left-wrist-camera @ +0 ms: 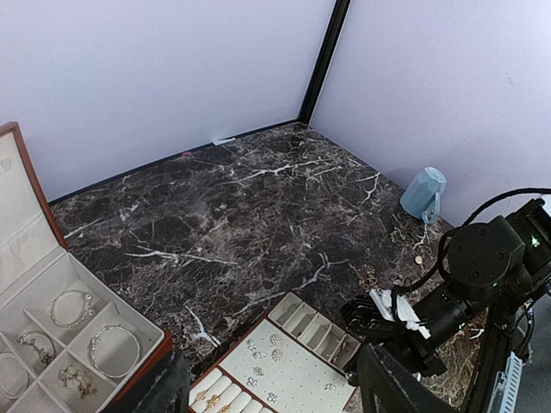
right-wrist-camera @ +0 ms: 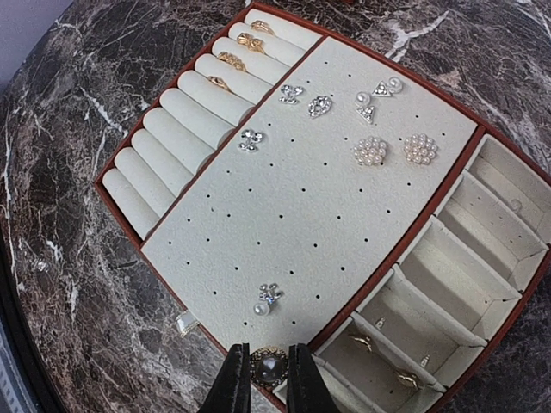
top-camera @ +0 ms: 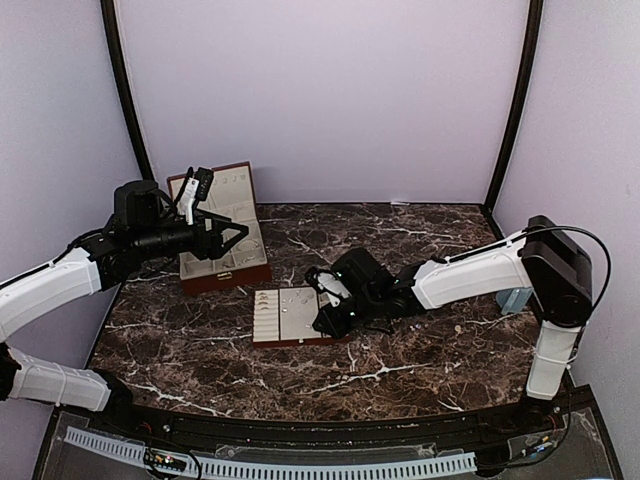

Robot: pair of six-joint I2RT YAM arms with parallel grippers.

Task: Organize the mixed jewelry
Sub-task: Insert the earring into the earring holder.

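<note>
A round pearl stud is being pinched in the narrow jaws of the right gripper at the slotted tray's near edge. Studs are being held on its perforated panel, gold rings in its rolls. Farther off, bracelets are being kept in the box; the left gripper is being held wide.

A dark marble table bears an open reddish-brown box far left, a cream slotted tray centre, a pale-blue object right.
</note>
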